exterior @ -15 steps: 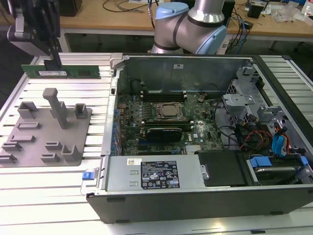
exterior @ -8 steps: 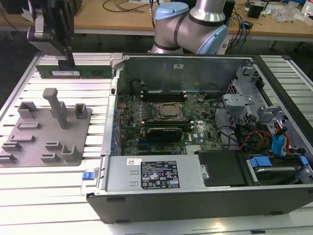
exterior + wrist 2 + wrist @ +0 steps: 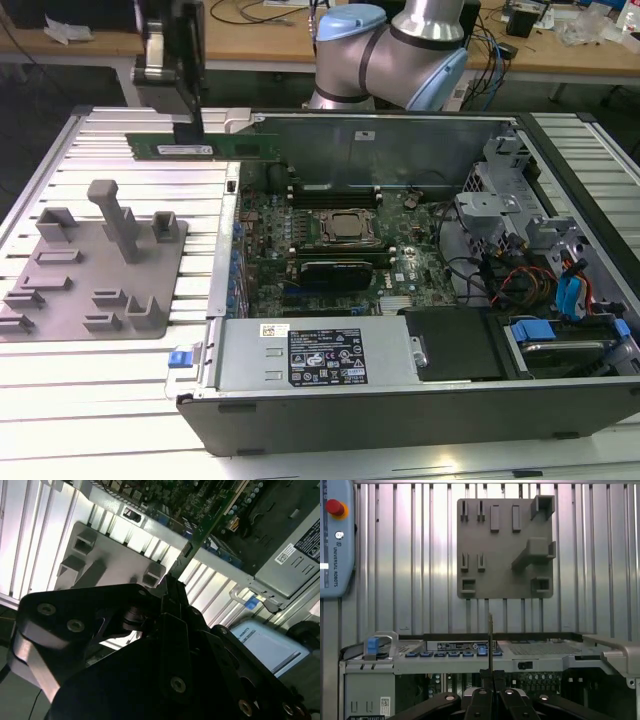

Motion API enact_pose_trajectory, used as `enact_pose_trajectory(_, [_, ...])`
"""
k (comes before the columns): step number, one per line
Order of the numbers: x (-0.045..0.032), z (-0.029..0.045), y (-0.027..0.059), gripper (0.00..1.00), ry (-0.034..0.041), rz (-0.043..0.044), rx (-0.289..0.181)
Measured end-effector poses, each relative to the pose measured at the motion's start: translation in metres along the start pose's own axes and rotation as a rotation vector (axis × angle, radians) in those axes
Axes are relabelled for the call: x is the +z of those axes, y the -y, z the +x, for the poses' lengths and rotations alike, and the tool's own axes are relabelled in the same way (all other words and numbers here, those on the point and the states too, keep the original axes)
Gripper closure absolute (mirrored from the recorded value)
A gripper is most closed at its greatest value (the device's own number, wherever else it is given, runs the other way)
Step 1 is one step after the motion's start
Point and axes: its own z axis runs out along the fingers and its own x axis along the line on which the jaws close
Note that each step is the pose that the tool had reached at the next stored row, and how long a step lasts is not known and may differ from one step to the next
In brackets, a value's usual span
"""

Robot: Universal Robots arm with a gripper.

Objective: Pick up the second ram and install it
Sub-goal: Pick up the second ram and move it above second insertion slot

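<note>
Gripper (image 3: 188, 133) is clamped tight on the ram stick (image 3: 245, 148), which I see held in the air at the far left corner of the open case (image 3: 300, 425) in the exterior view. Long axis lies level, running left-right there: one end over the slatted table (image 3: 130, 400), the other over the case. Edge-on in both wrist views (image 3: 490, 630).

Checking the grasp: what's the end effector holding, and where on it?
The end effector is shut on the second ram, pinching its upper long edge near mid-length, slightly toward the exterior view's left.
</note>
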Motion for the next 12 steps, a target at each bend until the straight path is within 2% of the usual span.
enact_pose_trajectory(1, [-0.0003, -0.0001, 0.0067, 0.91, 0.0000, 0.0000, 0.000])
enact_pose_trajectory(3, [-0.0005, -0.0002, 0.0141, 0.91, 0.0000, 0.0000, 0.000])
enact_pose_trajectory(6, [-0.0010, -0.0004, 0.0351, 0.91, 0.0000, -0.0001, 0.000])
enact_pose_trajectory(8, [-0.0010, -0.0005, 0.0458, 0.91, 0.0000, 0.0000, 0.000])
enact_pose_trajectory(9, [-0.0010, -0.0005, 0.0552, 0.91, -0.0001, 0.0000, 0.000])
enact_pose_trajectory(12, [-0.0003, -0.0007, 0.0684, 0.91, -0.0001, 0.0000, 0.000])
